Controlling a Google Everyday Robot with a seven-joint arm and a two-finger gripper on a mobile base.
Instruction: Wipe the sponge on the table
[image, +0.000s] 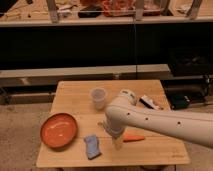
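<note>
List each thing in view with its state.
sponge: flat on the table, apart from the gripper
gripper: low over the table, between sponge and carrot
cup: upright, looks empty
bowl: upright, empty
carrot: lying flat on the table
black block: lying flat, partly behind the arm

Nothing readable is showing from where I am standing. No letters, numbers or brand marks are coming through on the table (75, 97), the cup (98, 97), the bowl (59, 131) or the sponge (91, 146). The black block (149, 102) by the right edge is showing a white-and-red end, but only as blurred patches of colour. The gripper (118, 144) is hanging over the front half of the tabletop, between the sponge and the carrot (133, 137), and its pale casing is showing no legible mark either.
</note>
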